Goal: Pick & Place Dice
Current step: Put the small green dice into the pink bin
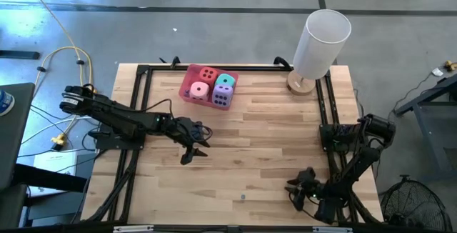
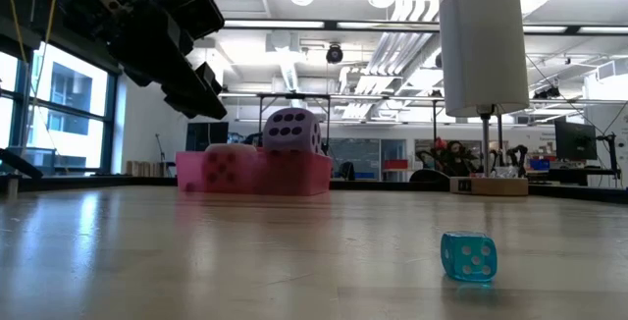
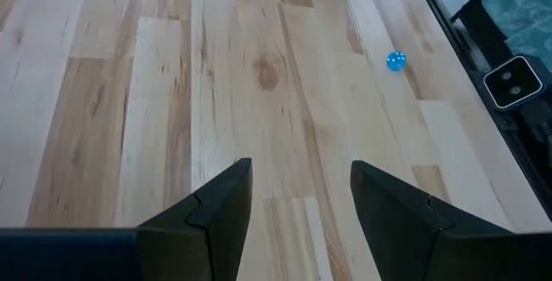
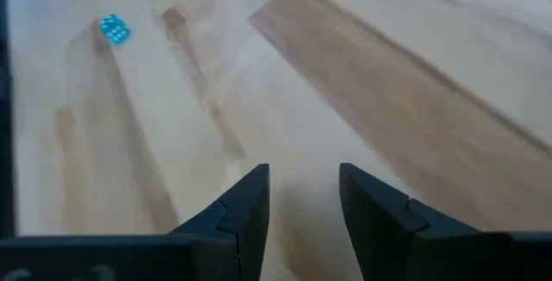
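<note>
A pink tray (image 1: 187, 90) at the table's far middle holds the large dice: red (image 1: 208, 73), teal (image 1: 226, 81), pink (image 1: 199, 90) and purple (image 1: 222, 96). In the low view the purple die (image 2: 290, 131) sits highest in the tray (image 2: 314, 175). One tiny clear-blue die (image 1: 243, 196) rests on the bare wood near the front edge, also seen in the low view (image 2: 468, 257). My left gripper (image 3: 302, 173) hovers open over mid-table (image 1: 193, 153), far from the blue die (image 3: 396, 61). My right gripper (image 4: 304, 173) is open and low near the front right (image 1: 295, 190), the blue die (image 4: 114, 29) ahead of it.
A white cylindrical lamp (image 1: 321, 40) on a round wooden base stands at the far right corner. A black metal frame (image 1: 325, 111) runs along the table's sides. Bare wood lies between the tray and the front edge.
</note>
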Controlling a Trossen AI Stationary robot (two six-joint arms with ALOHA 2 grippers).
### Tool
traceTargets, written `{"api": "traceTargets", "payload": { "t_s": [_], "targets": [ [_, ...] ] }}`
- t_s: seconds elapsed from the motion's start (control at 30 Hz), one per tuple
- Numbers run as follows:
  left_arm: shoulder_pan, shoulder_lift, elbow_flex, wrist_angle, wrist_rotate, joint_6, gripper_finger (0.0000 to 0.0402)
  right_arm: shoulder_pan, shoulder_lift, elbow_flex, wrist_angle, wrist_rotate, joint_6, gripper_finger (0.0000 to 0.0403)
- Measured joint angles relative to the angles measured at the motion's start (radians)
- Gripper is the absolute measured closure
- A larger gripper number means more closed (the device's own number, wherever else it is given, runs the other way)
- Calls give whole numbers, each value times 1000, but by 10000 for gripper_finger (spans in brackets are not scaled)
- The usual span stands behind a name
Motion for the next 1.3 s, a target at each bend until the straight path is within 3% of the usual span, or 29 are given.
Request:
{"api": "traceTargets", "payload": {
  "t_s": [0.33, 0.5, 0.7, 0.9, 1.1, 1.3],
  "targets": [
    [0, 0, 0, 27, -8, -1, 210, -69, -2, 2, 30, -15, -79, 270],
    [0, 0, 0, 27, -8, -12, 210, -108, -39, 4, 8, -166, -124, 270],
    [0, 0, 0, 27, -8, 7, 210, -113, -121, -1, -43, -269, -128, 270],
    [0, 0, 0, 26, -8, 9, 210, -117, -208, -1, -92, -401, -106, 304],
    [0, 0, 0, 26, -7, 27, 210, -126, -243, -1, -93, -410, -113, 338],
    [0, 0, 0, 26, -7, 23, 210, -126, -243, -1, -90, -406, -105, 347]
  ]
}}
